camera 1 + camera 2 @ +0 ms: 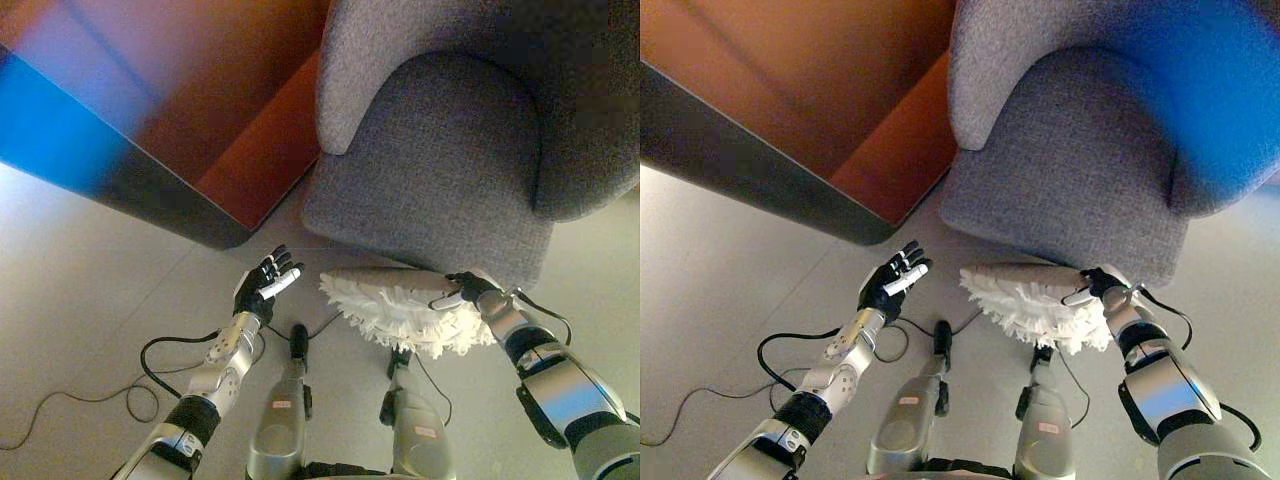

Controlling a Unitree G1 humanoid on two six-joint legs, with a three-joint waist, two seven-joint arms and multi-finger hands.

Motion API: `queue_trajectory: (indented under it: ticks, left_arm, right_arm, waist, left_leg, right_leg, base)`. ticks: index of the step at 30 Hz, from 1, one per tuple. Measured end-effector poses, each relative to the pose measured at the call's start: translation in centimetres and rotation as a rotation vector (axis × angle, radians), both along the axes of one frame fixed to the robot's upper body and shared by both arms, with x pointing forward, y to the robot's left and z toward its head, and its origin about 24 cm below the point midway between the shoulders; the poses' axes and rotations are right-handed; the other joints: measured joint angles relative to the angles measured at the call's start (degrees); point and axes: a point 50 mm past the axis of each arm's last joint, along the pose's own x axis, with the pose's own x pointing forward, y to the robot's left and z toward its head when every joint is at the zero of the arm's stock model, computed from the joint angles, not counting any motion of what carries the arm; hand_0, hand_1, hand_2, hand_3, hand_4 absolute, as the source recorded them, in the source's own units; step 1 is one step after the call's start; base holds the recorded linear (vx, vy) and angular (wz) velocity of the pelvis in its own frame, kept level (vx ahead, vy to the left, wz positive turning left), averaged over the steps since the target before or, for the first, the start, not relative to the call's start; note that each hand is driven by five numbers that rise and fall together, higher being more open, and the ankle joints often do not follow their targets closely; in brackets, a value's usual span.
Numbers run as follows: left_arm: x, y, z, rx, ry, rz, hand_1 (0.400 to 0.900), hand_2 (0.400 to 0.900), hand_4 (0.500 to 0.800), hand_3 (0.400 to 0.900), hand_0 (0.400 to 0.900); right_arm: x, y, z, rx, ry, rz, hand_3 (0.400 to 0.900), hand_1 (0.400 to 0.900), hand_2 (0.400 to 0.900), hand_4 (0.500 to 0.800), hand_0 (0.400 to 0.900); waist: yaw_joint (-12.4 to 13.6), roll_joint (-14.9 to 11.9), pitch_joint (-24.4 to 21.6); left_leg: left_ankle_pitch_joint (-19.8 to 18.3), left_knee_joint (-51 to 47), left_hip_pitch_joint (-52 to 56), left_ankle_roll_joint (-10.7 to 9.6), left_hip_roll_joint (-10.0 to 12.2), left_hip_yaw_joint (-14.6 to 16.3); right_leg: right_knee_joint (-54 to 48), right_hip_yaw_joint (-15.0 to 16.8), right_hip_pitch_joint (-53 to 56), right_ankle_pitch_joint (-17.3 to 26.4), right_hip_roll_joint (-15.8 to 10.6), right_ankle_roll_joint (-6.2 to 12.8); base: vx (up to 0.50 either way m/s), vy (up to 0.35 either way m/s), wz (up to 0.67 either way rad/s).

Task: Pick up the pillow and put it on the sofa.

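Note:
The pillow (400, 308) is white and shaggy and hangs in the air just in front of the grey sofa (440, 160), below its seat edge. My right hand (468, 291) grips the pillow's right end, fingers curled on it. My left hand (266, 283) is open, fingers spread, a short way left of the pillow and not touching it. The pillow also shows in the right eye view (1035, 303) with the right hand (1098, 284) on it and the left hand (894, 281) apart from it.
A dark-edged orange-brown wall or cabinet (200, 130) runs diagonally to the left of the sofa. Pale floor (80, 300) lies to the left and in front.

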Motion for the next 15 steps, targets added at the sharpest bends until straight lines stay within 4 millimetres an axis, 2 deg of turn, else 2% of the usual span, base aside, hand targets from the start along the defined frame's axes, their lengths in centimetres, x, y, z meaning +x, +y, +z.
queue_trajectory:
  ticks: [15]
  left_arm:
    - [0.29,-0.03,0.46,-0.001,-0.028,0.003,0.9,0.9,0.8,0.9,0.9]
  right_arm:
    - [0.05,-0.07,0.11,-0.038,0.018,0.016,0.4,0.4,0.4,0.5,0.4]
  waist:
    - [0.02,0.03,0.02]
  left_leg:
    - [0.02,-0.04,-0.48,0.02,-0.16,-0.07]
  right_leg:
    - [0.0,-0.13,-0.44,0.0,-0.17,0.0]
  base:
    - [0.0,0.0,0.0]
